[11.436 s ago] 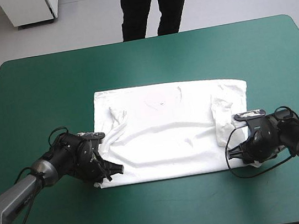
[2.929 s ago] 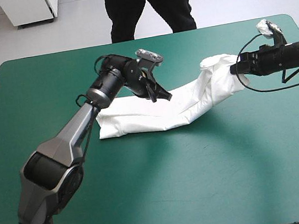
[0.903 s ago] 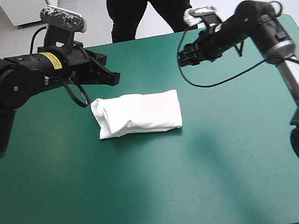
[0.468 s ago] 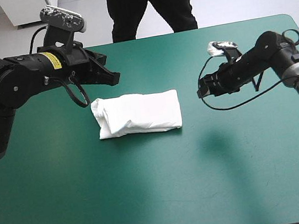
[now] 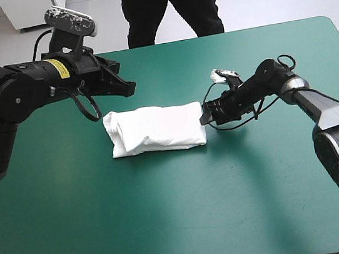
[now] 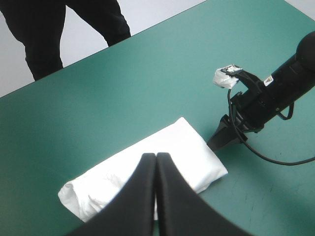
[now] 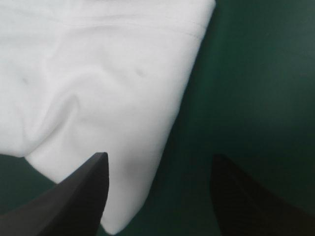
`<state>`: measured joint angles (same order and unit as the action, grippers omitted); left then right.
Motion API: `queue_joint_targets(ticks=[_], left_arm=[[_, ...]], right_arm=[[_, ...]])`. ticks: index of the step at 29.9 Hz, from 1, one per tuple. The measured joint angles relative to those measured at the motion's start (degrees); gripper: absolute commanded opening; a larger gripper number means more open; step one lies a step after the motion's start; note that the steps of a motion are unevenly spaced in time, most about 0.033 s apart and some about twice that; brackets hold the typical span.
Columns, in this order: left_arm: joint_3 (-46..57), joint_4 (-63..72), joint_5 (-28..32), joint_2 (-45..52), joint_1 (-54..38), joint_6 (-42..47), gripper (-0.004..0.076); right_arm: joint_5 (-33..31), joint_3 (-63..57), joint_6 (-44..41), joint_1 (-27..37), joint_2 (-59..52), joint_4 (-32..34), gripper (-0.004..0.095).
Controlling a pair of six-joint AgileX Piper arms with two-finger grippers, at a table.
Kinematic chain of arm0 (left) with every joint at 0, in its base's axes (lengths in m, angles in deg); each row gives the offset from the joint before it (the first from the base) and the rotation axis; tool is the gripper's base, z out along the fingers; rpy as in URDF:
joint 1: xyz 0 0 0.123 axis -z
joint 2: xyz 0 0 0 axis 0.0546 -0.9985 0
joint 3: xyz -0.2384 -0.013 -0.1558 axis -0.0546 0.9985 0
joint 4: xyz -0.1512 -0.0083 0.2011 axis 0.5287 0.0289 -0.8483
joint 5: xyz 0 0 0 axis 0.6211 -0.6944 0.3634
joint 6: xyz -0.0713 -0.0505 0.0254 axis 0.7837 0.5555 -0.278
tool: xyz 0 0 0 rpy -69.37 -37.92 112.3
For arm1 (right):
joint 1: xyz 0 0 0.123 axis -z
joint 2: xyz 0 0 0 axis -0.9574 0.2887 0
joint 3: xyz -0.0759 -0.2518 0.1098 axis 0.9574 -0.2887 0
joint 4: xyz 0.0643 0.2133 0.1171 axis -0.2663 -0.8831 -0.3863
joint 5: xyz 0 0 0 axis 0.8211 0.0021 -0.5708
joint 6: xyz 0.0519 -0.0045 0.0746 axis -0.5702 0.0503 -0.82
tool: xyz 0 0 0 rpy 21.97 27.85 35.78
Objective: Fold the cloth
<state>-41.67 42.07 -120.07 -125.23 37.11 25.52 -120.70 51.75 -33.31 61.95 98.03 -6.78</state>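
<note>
A: The folded T-shirt (image 5: pixel 156 129) lies as a long white bundle out on the teal-green counter (image 5: pixel 170 221). The right gripper (image 5: pixel 205 117) is down low at the T-shirt's short end, on the right arm's side. Fingers wide apart!

B: Wide, yes. The wrist view shows the T-shirt's corner sitting between them, one finger over the white, the other over bare cover just beside it. Whether they're touching the cloth, I can't tell from here.

A: And the left gripper (image 5: pixel 129 90)?

B: Raised above the T-shirt's far corner at the opposite end, fingers pressed together into one point, holding nothing.

A: So what's the play?

B: I'd read it as one more fold, with this end carried across toward the other. To do it well, get one finger right under the T-shirt's edge so it takes every layer, not just the top sheet. Pinch fully before any lift.

A: And the carry?

B: Low and level over the T-shirt, so the layers don't slide apart, then lay the end square on the opposite end. The left gripper could pin that end if the bundle drags.
</note>
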Motion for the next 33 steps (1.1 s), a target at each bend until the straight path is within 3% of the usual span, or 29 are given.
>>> queue_joint_targets(ticks=[14, 16, 22, 29, 33], left_arm=[[0.0, -0.7, 0.0, 0.0, 0.0, 0.5, -0.0009], [0.0, -0.7, 0.0, 0.0, 0.0, 0.6, -0.0009], [0.0, 1.3, 0.0, 0.0, 0.0, 0.8, -0.0009], [0.0, 2.5, 0.0, 0.9, 0.0, 1.0, -0.0009], [0.0, 3.5, 0.0, 1.3, 0.0, 1.0, -0.0009]], right_arm=[[3.2, 0.8, 5.4, -3.5, 4.8, -8.4, 0.0552], [3.8, 1.0, 5.4, -4.2, 5.3, -8.9, 0.0471], [5.7, 1.2, 5.4, -4.6, 6.5, -9.4, -0.0012], [5.3, 1.2, 2.2, -2.8, 7.0, -7.3, -0.0011], [3.4, 1.3, -2.3, -0.2, 5.4, -0.3, -0.0011]])
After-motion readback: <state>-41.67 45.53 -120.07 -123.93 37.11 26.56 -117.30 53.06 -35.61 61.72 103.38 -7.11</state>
